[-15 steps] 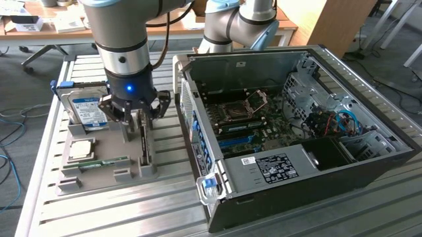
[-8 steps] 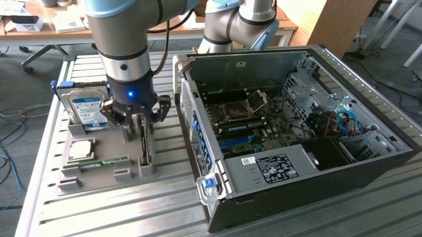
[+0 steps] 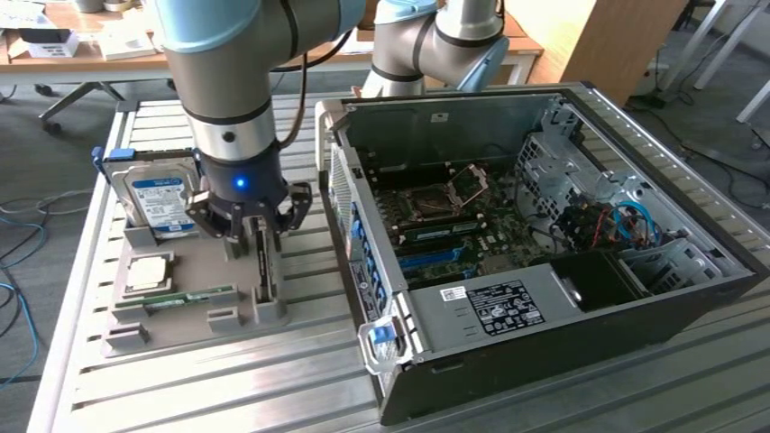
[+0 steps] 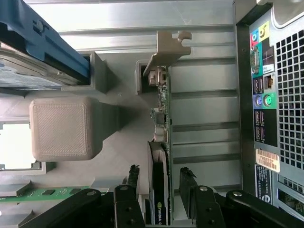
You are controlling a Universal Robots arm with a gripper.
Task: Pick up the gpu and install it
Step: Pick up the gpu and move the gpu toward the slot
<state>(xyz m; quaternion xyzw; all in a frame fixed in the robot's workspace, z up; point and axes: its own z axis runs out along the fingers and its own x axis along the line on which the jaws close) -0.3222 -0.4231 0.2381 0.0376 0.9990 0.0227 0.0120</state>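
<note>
1. Surface: slatted silver metal table, ribs running lengthwise; grey floor around it, loose blue and grey cables trailing on the exterior view's left
2. Room: light wooden desk with papers at the back; tall wooden panel behind the table; base of a second grey robot arm at the table's far edge
3. Grey plastic fixture tray sits on the table. In it: silver hard drive with blue label standing upright at the far end; square silver processor chip lying flat; narrow green memory stick lying nearer the camera
4. Black open-sided computer case lies on its side just beside the tray, on the exterior view's right, motherboard exposed; its rear port panel faces the tray
5. Thin dark grey-black gpu card stands on edge in a slot of the tray, on the side nearest the case; its bent metal bracket is at the end away from the exterior camera
6. Black two-fingered claw hangs straight down over the gpu card from the blue-and-silver arm. Fingers spread wide, one either side of the card, a sliver of gap each side; nothing gripped
7. In the way: hard drive and a grey tray block close on one flank of the claw, case wall near on the other
</note>
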